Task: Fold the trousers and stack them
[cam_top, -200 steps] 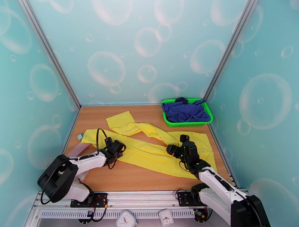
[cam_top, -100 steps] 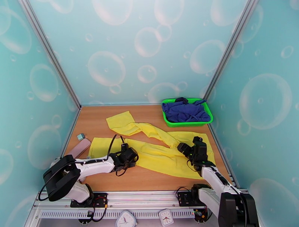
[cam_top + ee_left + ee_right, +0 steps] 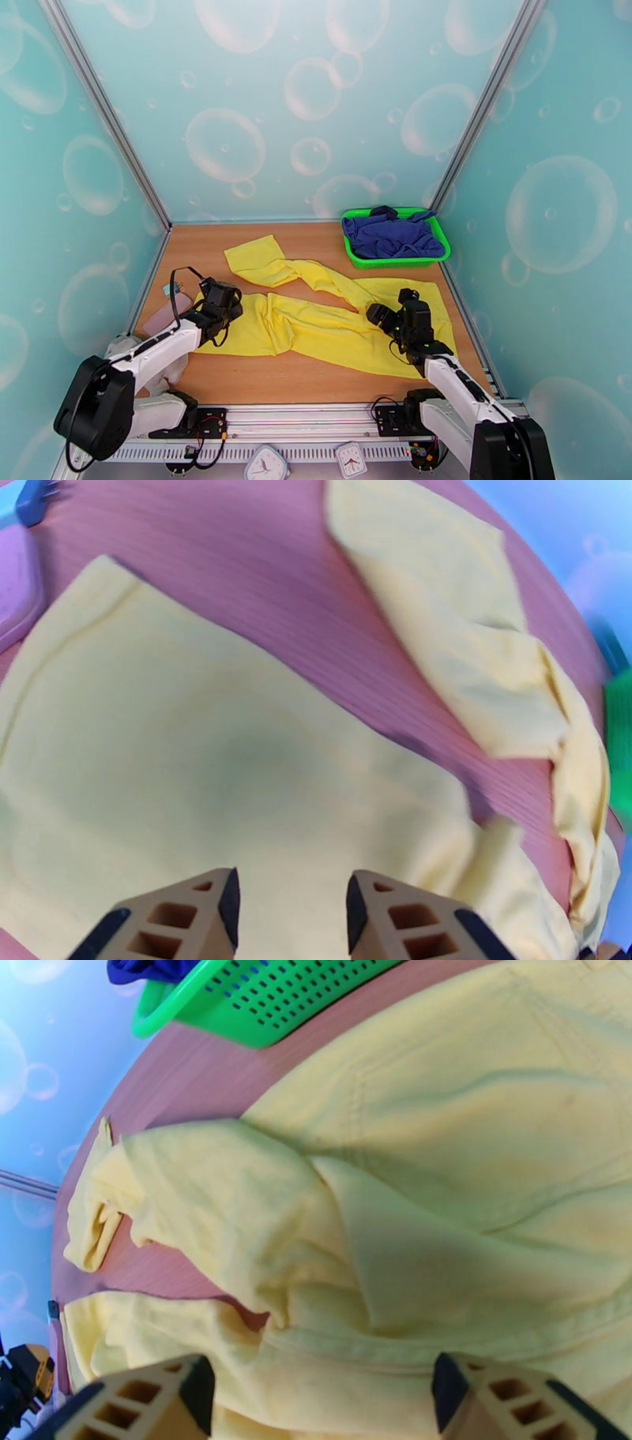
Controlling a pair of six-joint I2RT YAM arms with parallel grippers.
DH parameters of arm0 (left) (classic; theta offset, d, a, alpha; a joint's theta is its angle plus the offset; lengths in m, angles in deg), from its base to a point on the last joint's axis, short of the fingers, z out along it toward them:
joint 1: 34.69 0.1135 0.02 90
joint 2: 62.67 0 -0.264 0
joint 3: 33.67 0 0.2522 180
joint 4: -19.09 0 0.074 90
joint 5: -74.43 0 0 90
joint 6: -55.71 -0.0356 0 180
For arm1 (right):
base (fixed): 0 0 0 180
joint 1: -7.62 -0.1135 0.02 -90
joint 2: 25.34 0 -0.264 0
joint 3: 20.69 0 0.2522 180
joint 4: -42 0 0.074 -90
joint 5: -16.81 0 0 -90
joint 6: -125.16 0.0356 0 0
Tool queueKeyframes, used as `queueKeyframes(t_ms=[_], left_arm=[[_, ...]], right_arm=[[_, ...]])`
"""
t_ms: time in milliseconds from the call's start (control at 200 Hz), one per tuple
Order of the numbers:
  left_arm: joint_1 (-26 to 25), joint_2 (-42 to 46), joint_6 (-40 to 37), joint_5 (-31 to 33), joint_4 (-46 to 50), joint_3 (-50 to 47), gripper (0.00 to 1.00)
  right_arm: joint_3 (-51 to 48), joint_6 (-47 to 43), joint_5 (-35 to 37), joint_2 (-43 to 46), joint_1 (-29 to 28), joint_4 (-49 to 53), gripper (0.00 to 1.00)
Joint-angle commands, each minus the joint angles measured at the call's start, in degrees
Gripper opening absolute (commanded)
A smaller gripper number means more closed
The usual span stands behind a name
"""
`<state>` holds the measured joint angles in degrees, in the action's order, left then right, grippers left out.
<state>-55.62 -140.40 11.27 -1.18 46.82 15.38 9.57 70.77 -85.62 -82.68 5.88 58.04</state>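
Yellow cloth lies under both of my pincers: the trousers [image 3: 316,328] are spread flat on the table [image 3: 261,379], waist end beneath the right pincer [image 3: 324,1402] and the hem of the near leg beneath the left pincer [image 3: 291,906]. Both pincers are released, jaws apart over the fabric with nothing between them, the right one spread wider. My worry is the far leg, which runs off ahead of the left pincer, twisted and well apart from the near leg; if I fold now, I judge that twist gets trapped inside and the stack comes out lumpy. The fabric looks thin and soft, so a shallow pinch may lift only the top layer and let the rest slide and bunch on the wood. The near leg already has a ridge between the two pincers, which dragging could deepen. The pink flat thing [image 3: 166,316] sits just outside the left pincer and could be nudged or caught with the hem. Counting: one pair of trousers with two legs, one green basket [image 3: 395,260] beyond the right pincer, one dark blue garment [image 3: 391,235] in it, one pink thing, two pincers.
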Motion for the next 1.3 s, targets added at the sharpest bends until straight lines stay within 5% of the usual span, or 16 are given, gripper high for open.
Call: queueKeyframes(t_ms=[0,245,360,525,740,840,960,1060,1300], left_arm=[[2.1,-4.9,-3.4,-4.1,-4.9,-1.1,0.43],[5.3,-1.0,4.7,3.0,-2.5,-7.4,0.44],[6.3,6.1,10.4,4.7,-1.1,-10.3,0.44],[9.9,10.5,10.2,2.8,0.3,-11.3,0.45],[5.8,14.3,-1.5,-3.1,-4.3,-3.3,0.47],[5.7,4.5,-7.9,-9.7,-8.8,5.9,0.49],[4.1,-15.4,-13.9,-16.7,-2.8,26.0,0.49],[1.9,-27.8,-16.5,-13.9,2.1,39.7,0.49],[8.4,-49.8,-20.3,-8.0,12.5,67.9,0.48]], right_arm=[[0.9,3.1,-0.5,-4.3,1.1,1.4,0.78],[1.6,-3.3,-2.7,-4.4,20.9,6.1,0.78],[3.4,-3.0,-3.8,-7.1,24.7,5.0,0.78],[7.8,-5.3,-3.4,-6.4,22.5,10.0,0.79],[13.3,-5.2,2.1,5.6,12.8,14.9,0.81],[14.3,-6.7,-2.4,4.2,9.2,9.6,0.82],[17.6,-11.4,-3.7,-3.4,3.7,4.1,0.82],[23.9,-16.1,-3.8,-11.6,-1.4,3.2,0.82],[38.3,-23.0,-0.3,-27.7,-12.0,2.5,0.83]])
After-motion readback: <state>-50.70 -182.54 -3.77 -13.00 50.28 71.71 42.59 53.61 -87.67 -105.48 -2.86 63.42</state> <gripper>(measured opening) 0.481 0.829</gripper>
